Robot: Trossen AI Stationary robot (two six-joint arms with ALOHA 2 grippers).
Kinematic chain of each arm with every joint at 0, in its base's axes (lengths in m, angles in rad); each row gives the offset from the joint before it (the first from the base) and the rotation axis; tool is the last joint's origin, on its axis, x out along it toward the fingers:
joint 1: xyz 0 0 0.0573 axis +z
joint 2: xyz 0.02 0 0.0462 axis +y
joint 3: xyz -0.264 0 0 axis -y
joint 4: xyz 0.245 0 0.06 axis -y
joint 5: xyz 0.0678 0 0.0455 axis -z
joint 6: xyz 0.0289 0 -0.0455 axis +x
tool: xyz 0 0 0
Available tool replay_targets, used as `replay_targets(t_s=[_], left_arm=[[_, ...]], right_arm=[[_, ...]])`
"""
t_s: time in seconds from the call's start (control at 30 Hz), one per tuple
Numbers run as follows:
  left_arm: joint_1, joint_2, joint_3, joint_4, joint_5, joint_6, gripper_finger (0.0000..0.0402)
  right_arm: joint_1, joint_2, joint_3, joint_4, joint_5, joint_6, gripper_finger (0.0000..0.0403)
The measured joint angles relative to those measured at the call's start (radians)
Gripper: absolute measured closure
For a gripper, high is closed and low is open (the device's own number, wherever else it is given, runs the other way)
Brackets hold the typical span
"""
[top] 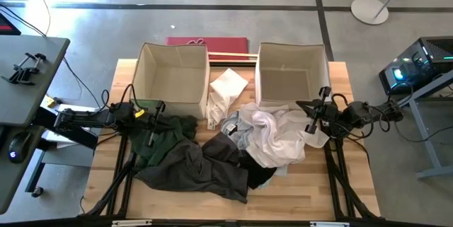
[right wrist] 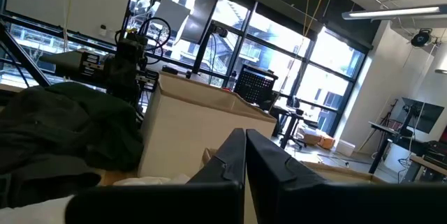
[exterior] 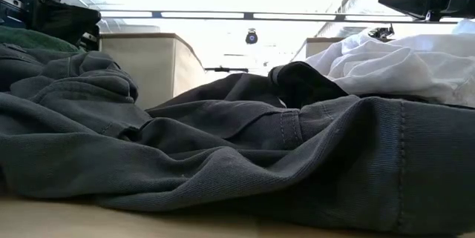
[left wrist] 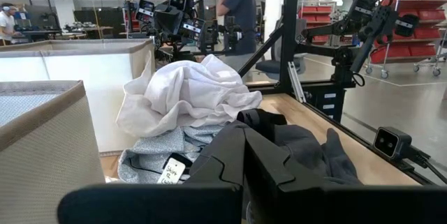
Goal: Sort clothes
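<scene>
Left of the charcoal grey garment (top: 202, 167) you've got the left gripper (top: 157, 112) sitting over the dark green garment (top: 159, 135), right at the front corner of the left beige box (top: 172, 71). Your left wrist view shows its two fingers pressed together with nothing between them, so it's clenched on air. That charcoal piece is the big one, spread across the front middle of the table (top: 106, 188) and filling most of the low view, and the green one lies partly tucked against its left edge. Just behind the charcoal garment, between the two boxes, a white cloth (top: 225, 89) lies on its own, touching the left box. Right of the charcoal garment there's a small black piece (top: 258, 174) poking out from under a rumpled white garment (top: 279, 135), with a light grey one (top: 233, 129) mixed in at the pile's left side. Further right of it, the right gripper (top: 311, 117) hangs at the pile's edge, in front of the right beige box (top: 291, 75). Its fingers are also closed together and empty in your right wrist view.
</scene>
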Motion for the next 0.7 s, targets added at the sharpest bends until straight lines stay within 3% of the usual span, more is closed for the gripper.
replay_targets(t_s=[0.27,0.43,0.57,0.7], left_arm=[[0.000,0.000,0.000,0.001,0.001,-0.011,0.0401],[-0.003,0.000,0.000,0.002,0.011,-0.445,0.0401],[-0.003,0.000,0.000,0.008,-0.039,-0.520,0.0401],[-0.003,0.000,0.000,0.034,-0.092,-0.583,0.0401]], right_arm=[[0.000,0.000,0.000,0.000,0.000,0.000,0.0403],[0.000,0.000,0.000,0.000,0.000,0.000,0.0403],[0.000,0.000,0.000,0.004,-0.013,-0.023,0.0403],[0.000,0.000,0.000,0.076,-0.159,0.122,0.0403]])
